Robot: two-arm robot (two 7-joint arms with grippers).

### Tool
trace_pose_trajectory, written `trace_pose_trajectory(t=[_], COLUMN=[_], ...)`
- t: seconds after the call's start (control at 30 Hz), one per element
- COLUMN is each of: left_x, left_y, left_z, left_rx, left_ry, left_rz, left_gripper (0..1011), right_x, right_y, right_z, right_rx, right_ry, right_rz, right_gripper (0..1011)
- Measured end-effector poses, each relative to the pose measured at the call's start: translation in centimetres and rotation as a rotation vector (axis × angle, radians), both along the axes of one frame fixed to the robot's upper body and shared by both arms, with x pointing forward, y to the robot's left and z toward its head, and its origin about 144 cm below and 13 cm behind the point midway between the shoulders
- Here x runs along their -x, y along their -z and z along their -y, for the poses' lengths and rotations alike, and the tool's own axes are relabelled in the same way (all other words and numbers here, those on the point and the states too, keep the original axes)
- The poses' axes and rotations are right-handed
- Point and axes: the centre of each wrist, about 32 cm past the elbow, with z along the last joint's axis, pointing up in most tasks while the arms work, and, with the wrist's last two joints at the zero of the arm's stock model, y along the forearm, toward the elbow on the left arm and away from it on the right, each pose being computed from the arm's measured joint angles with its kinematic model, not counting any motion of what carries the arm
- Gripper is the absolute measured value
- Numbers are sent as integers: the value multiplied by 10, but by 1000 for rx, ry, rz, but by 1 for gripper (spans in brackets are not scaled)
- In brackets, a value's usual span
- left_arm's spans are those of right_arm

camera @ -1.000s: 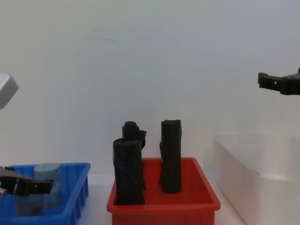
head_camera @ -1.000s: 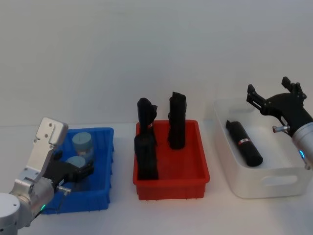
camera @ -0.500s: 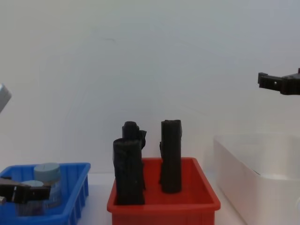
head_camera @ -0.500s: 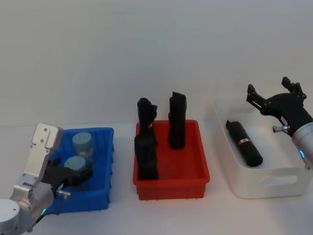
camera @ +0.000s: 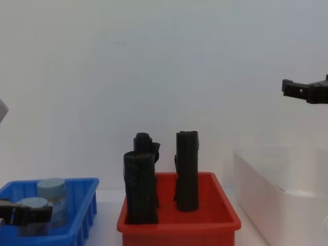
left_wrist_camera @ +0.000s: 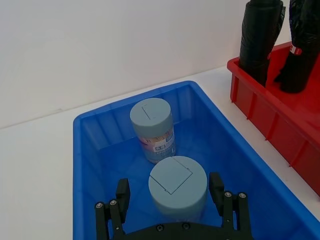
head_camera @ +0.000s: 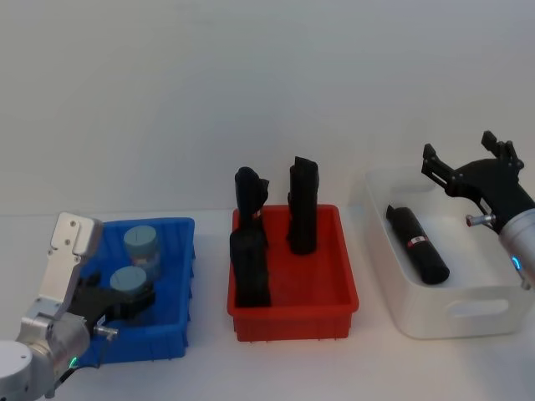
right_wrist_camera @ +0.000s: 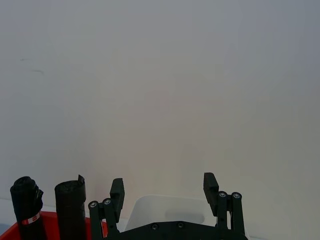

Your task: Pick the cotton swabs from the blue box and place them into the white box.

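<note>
Two jars [head_camera: 140, 244] stand in the blue box [head_camera: 177, 284]. Left gripper [left_wrist_camera: 169, 192], spread open, straddles the nearer jar [left_wrist_camera: 177, 187] without touching. Likely light, rigid and slick; best gripped on the wall below the lid. Right gripper [head_camera: 464, 163], open and empty, hovers above the white box [head_camera: 435, 322].

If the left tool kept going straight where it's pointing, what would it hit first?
Probably the nearer cotton swab jar in the blue bin; the left tool straddles it, fingers open.
</note>
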Motion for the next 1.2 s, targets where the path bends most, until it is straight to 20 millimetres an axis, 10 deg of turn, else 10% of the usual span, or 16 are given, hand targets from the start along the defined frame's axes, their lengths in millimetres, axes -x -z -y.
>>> trace_pose_trajectory(t=[0.83,1.2], left_x=[-17,-20], left_y=[6,7], left_z=[3,4], left_rx=[27,28], left_ry=[22,24], left_rz=[-33,-37], left_gripper=[1000,729], right_x=[0,0], right_y=[0,0], right_z=[0,0], right_rx=[0,0], right_ry=[0,0], right_rz=[0,0], right_gripper=[1002,1001])
